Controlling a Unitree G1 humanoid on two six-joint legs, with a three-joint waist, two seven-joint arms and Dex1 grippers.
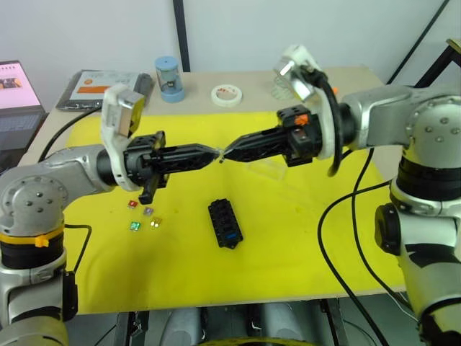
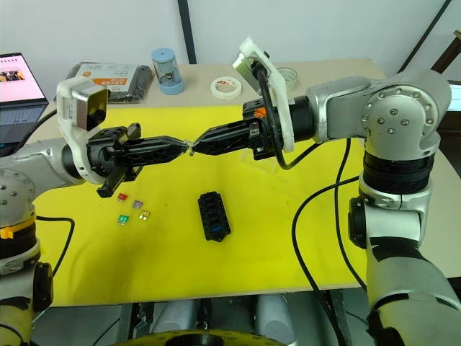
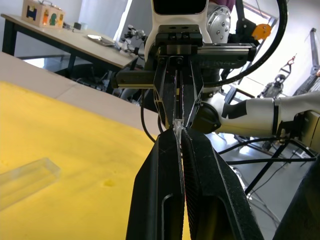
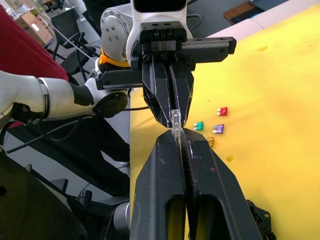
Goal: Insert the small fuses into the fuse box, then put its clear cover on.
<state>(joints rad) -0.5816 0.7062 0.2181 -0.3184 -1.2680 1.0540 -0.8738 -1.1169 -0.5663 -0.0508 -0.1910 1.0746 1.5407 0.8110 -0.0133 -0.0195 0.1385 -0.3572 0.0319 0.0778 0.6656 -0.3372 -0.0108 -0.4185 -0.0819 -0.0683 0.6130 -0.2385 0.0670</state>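
My left gripper (image 1: 215, 154) and right gripper (image 1: 227, 153) meet tip to tip in the air above the yellow mat (image 1: 288, 245). Both are shut on a tiny white fuse (image 4: 175, 120) held between them. The black fuse box (image 1: 225, 223) lies on the mat below them, with a blue-teal fuse in one slot near its front end. Red (image 1: 132, 204), purple (image 1: 148, 211), green (image 1: 134, 226) and yellow (image 1: 155, 222) fuses lie loose on the mat to the box's left. The clear cover (image 3: 25, 180) rests flat on the mat under my right gripper.
Along the table's back edge stand a tape roll (image 1: 226, 95), a blue cylindrical container (image 1: 169, 78) and a black flat packet with an orange label (image 1: 101, 86). A laptop (image 1: 18, 94) sits at the far left. Black cables (image 1: 338, 238) hang over the mat's right side.
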